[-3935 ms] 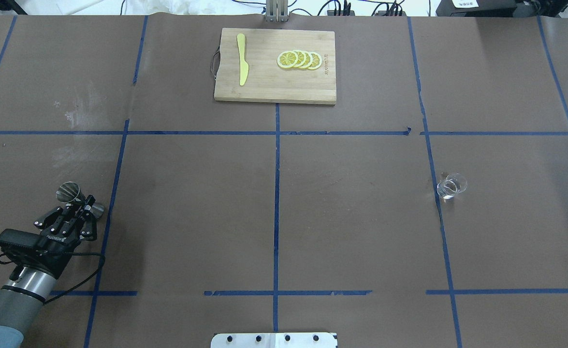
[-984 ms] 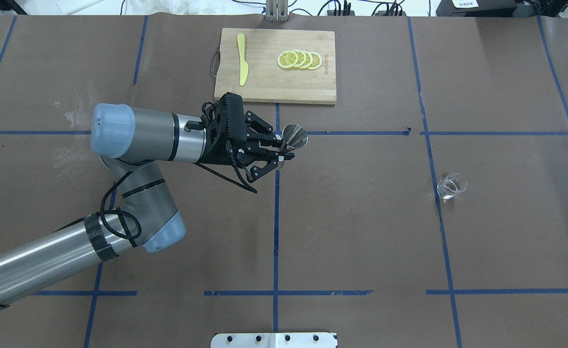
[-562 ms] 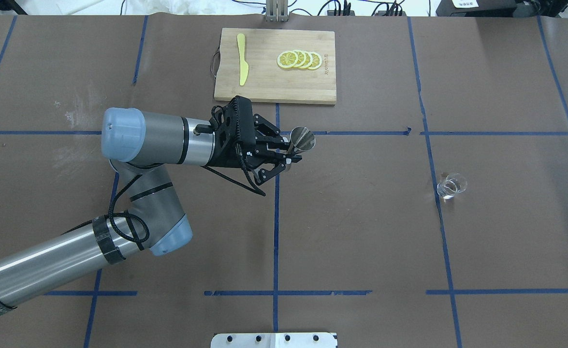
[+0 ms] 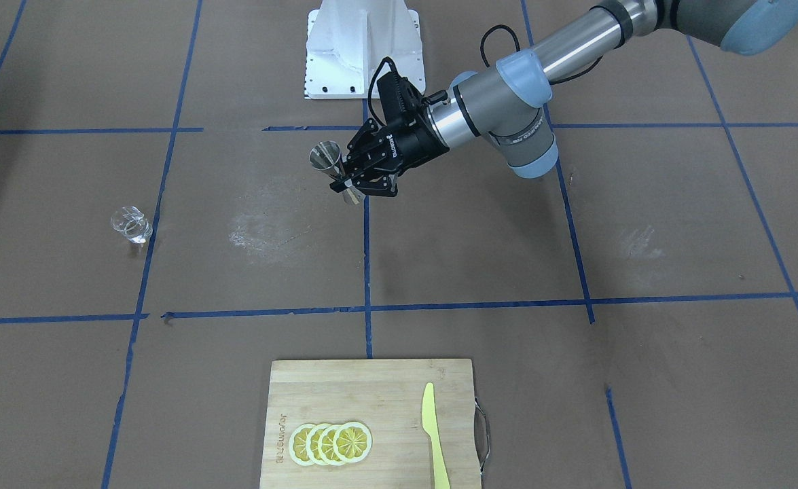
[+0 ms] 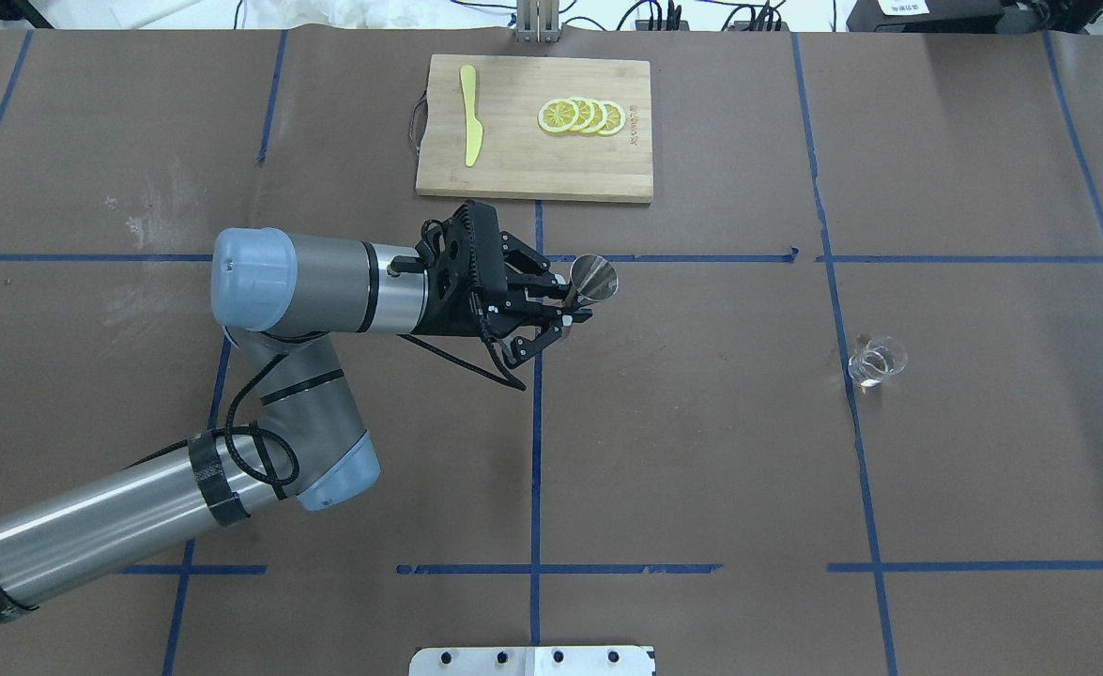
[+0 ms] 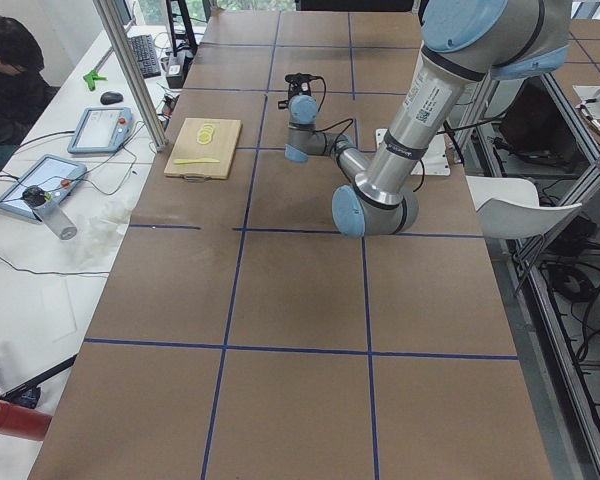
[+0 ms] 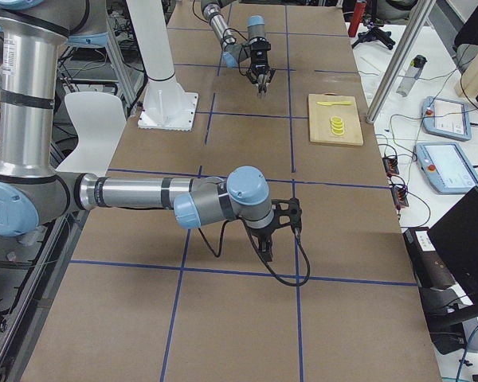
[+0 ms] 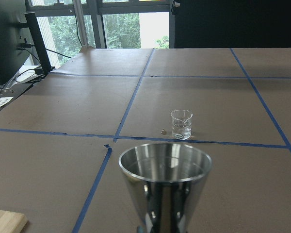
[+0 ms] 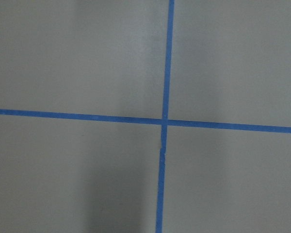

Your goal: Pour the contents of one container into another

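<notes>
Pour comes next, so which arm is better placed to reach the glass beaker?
Left. The left tool grips the jigger upright, with the beaker straight ahead in its wrist view. The right tool holds neither container.

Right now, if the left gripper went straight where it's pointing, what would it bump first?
Probably the small glass beaker, almost dead ahead of the left gripper and its metal jigger. Held above the table, it might pass over instead.
</notes>
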Controlling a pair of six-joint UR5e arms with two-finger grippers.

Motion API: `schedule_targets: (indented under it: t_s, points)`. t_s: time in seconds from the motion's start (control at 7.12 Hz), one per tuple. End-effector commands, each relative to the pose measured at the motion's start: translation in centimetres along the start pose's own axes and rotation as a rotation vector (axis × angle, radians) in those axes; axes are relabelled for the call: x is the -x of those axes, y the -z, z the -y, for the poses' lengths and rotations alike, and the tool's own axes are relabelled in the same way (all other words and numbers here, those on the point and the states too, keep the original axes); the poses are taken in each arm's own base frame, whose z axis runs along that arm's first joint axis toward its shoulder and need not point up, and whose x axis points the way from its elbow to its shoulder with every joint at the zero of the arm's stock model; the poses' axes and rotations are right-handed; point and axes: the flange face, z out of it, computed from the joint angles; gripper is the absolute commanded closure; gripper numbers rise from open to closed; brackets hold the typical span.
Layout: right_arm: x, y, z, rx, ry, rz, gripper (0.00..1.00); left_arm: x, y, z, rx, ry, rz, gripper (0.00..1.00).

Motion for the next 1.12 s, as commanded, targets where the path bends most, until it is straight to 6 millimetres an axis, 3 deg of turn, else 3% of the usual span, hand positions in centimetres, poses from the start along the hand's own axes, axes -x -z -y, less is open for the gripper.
schedule_targets:
  t_s: [0.0,0.14,0.28,0.56,0.98]
  points:
    - [11.5,0.6,-0.1,-0.001,-0.102,0.046,0.0,0.0,0.1,-0.3,0.003,0.001,0.002,1.0]
    - [18.5,0.5,-1.4,-0.021,-0.164,0.036,0.0,0.0,0.3,-0.3,-0.004,-0.002,0.0,1.0]
    - [22.9,0.2,-2.8,-0.039,-0.201,0.031,0.0,0.0,0.3,-0.3,-0.007,-0.003,0.0,1.0]
    - [27.7,-0.4,-5.5,-0.092,-0.206,0.0,0.0,0.0,0.4,-0.4,-0.006,-0.002,0.0,1.0]
    - [33.6,-5.9,-10.2,-0.287,-0.214,-0.095,0.0,0.1,0.4,-0.5,-0.005,-0.002,0.006,1.0]
